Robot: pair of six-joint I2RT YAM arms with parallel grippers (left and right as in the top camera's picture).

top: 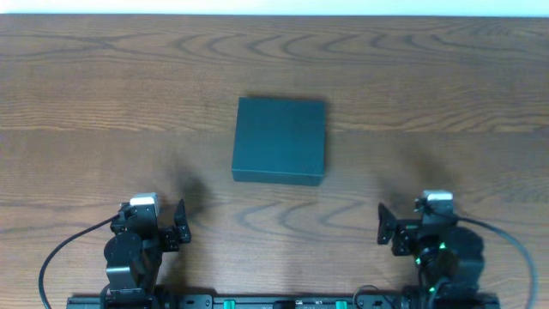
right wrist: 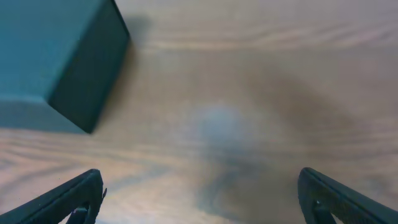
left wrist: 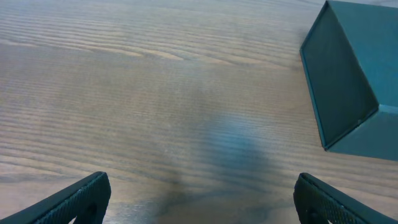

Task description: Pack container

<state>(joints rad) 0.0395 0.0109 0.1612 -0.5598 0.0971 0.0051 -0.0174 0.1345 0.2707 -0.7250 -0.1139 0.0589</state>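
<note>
The container [top: 280, 140] is a dark green squarish box, lid shut, lying in the middle of the wooden table. Its corner shows at the right edge of the left wrist view [left wrist: 351, 74] and at the upper left of the right wrist view [right wrist: 56, 56]. My left gripper [top: 176, 225] is open and empty near the table's front edge, to the front left of the box; its fingertips frame bare wood [left wrist: 202, 202]. My right gripper [top: 388, 225] is open and empty to the front right of the box [right wrist: 202, 202]. No snack packets are in view.
The wooden table [top: 103, 103] runs across the whole overhead view, with a white wall strip along its far edge. Black cables loop from both arm bases at the front corners.
</note>
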